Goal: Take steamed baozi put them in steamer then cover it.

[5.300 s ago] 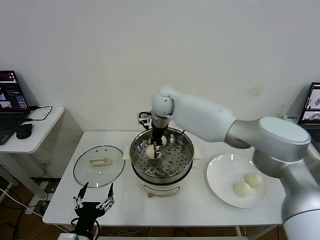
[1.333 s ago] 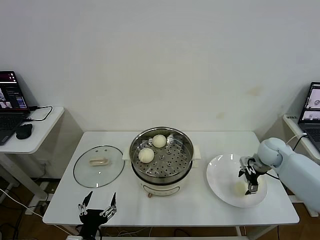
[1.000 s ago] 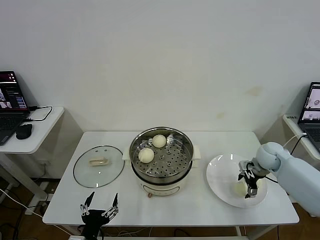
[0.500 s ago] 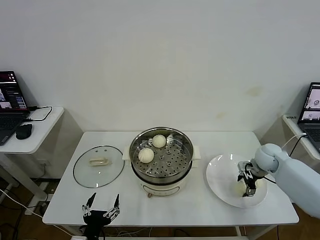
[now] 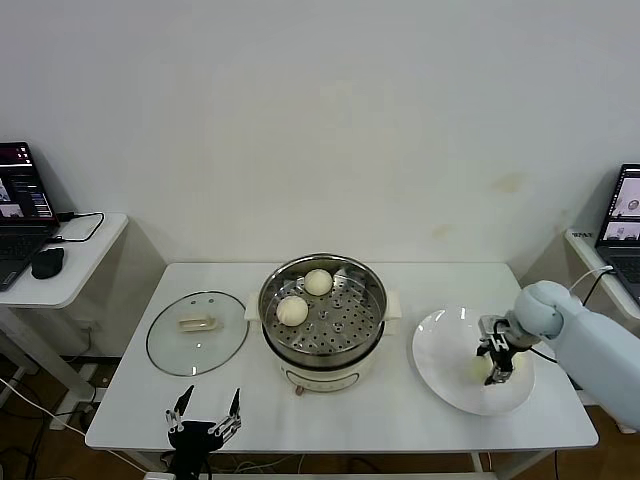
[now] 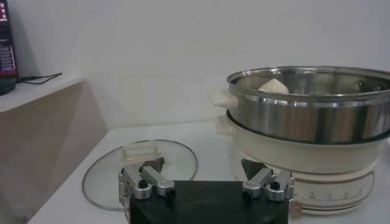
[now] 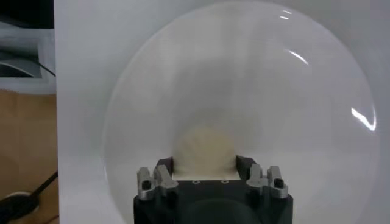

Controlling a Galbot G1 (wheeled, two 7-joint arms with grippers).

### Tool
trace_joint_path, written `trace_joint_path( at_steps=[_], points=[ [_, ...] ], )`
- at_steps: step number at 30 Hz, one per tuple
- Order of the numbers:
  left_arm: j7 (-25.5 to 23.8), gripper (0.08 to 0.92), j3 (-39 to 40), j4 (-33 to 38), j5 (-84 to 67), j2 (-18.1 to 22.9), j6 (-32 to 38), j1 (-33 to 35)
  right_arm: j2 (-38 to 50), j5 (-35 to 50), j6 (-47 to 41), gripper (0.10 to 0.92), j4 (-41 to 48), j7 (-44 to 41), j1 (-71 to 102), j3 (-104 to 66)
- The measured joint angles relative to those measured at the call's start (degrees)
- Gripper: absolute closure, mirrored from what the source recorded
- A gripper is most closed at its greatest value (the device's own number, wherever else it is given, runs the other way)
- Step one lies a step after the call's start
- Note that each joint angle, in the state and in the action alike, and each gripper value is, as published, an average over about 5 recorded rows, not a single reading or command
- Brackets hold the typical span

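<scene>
— Black plastic and steel is all I get from my left gripper (image 5: 205, 415): it's parked at the bottom of the head view off the table's near edge, fingers spread wide, nothing in them. How does the right side look to you?

— Your right gripper (image 5: 497, 357) is down on the plate (image 5: 440, 350) at the right of the frame, fingers set either side of a bun (image 7: 204, 152). I read that as a grasp on that bun.

— Agreed; the wrist view shows the fingers (image 7: 163, 177) hugging the dough on both flanks. I can't find a second bun on that plate from here. Farther in, two buns (image 5: 292, 310) already sit on the holed tray of the steamer (image 5: 323, 315) at frame centre, and the lid (image 5: 197, 331) lies flat on the table left of it, close by.

— What worries you?

— Soft dough. Squeeze too hard and I dent it; too light and it rolls out on the lift. The carry crosses the steamer's rim, so a low swing could knock the bun loose.

— Any labels?

— None legible. The laptop screens at both frame edges are too small to read.
</scene>
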State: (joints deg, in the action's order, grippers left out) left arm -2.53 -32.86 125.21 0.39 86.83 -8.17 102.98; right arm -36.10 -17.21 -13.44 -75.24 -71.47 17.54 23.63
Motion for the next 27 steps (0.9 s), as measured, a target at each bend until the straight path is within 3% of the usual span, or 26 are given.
trace_joint_path(
  at_steps=[14,27],
  points=[
    [0.53,0.177,0.3,-0.98,-0.32,-0.43,0.55,-0.99,-2.07,10.59,0.77,0.397,-0.01,-2.63,-17.93,8.63],
    [1.31,0.177,0.14,-0.39,-0.33,-0.62,0.68,-0.85,-12.62,16.31,14.31,0.397,1.47,-6.48,-34.66,16.33]
  ],
)
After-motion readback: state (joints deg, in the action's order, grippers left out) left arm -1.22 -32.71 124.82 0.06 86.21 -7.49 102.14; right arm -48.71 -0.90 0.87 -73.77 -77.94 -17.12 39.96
